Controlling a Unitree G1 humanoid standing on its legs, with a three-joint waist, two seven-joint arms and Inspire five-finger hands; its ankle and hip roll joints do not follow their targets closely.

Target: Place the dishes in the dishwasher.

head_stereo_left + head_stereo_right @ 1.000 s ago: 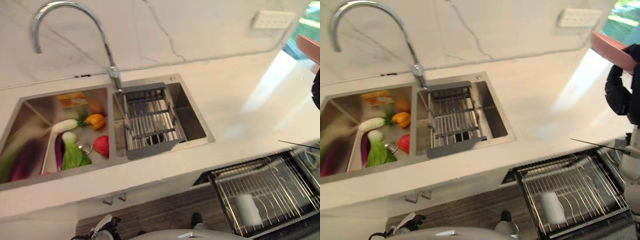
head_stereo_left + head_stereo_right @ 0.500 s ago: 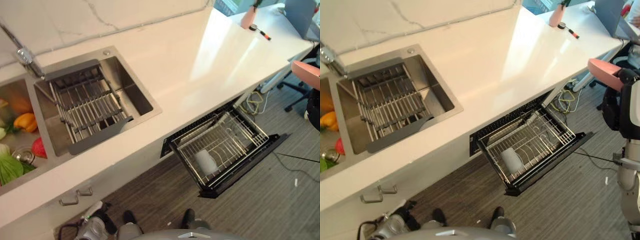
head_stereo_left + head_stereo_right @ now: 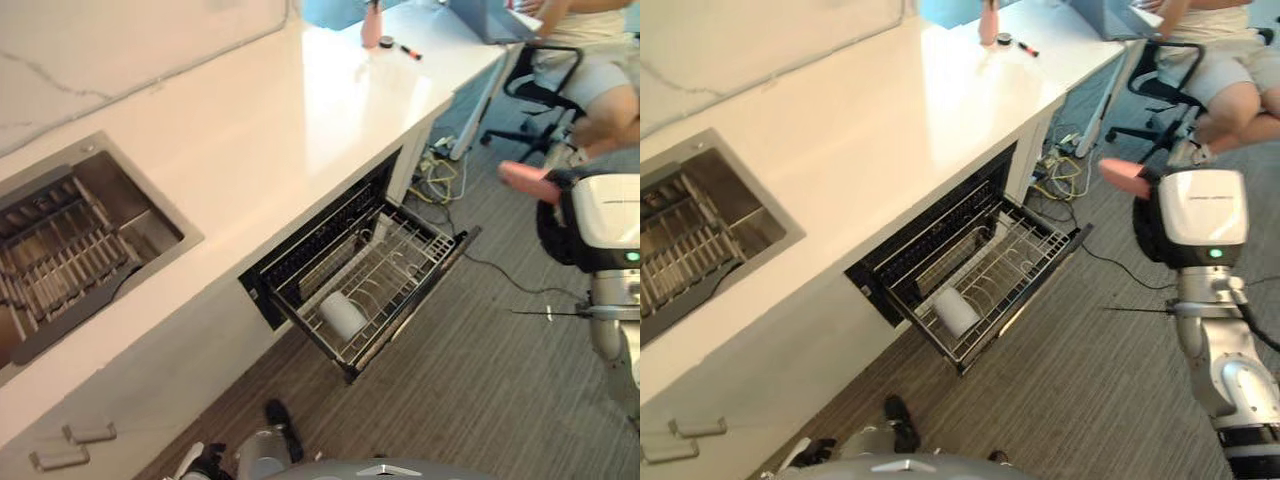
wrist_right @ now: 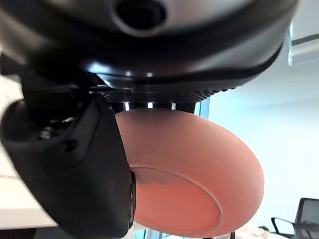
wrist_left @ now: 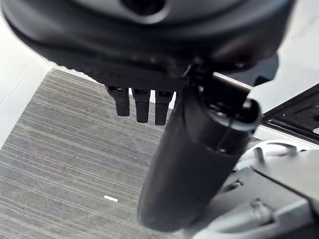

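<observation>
One pink plate (image 4: 199, 184) pinched in the right hand (image 4: 75, 164), thumb against its underside, held out over the floor well right of the open dishwasher rack (image 3: 375, 285). Inside that rack, near its front, a white cup (image 3: 343, 314) on its side. Above the rack, the white counter (image 3: 260, 130); far left of the rack, a sink (image 3: 70, 240). Left hand (image 5: 144, 107) empty, fingers straight above the floor. Beyond the rack, a seated person (image 3: 1215, 60).

We can read no text, label, number or sign on any thing in these views.
</observation>
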